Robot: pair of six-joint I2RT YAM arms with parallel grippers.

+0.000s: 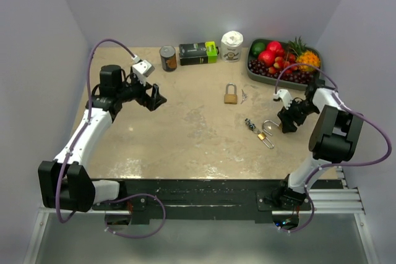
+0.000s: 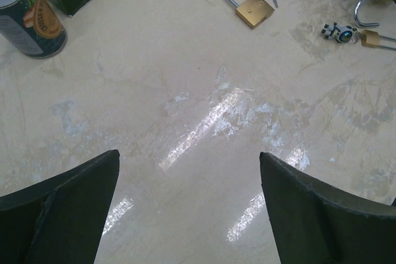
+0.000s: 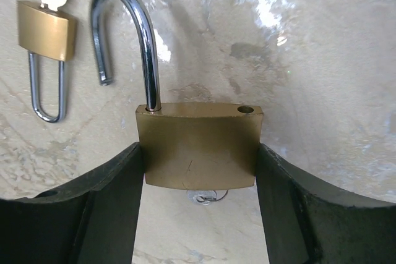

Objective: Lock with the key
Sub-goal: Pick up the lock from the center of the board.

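Observation:
My right gripper is shut on the body of a brass padlock whose steel shackle stands swung open. A key sticks out under the body. In the top view this gripper is at the right of the table with the shackle pointing left. A small brass padlock with a key lies just beyond it, next to a keychain charm. A shut brass padlock with keys lies mid-table. My left gripper is open and empty over bare table.
At the back stand a can, a green-black box and a white tub. A tray of fruit sits at the back right, close behind my right arm.

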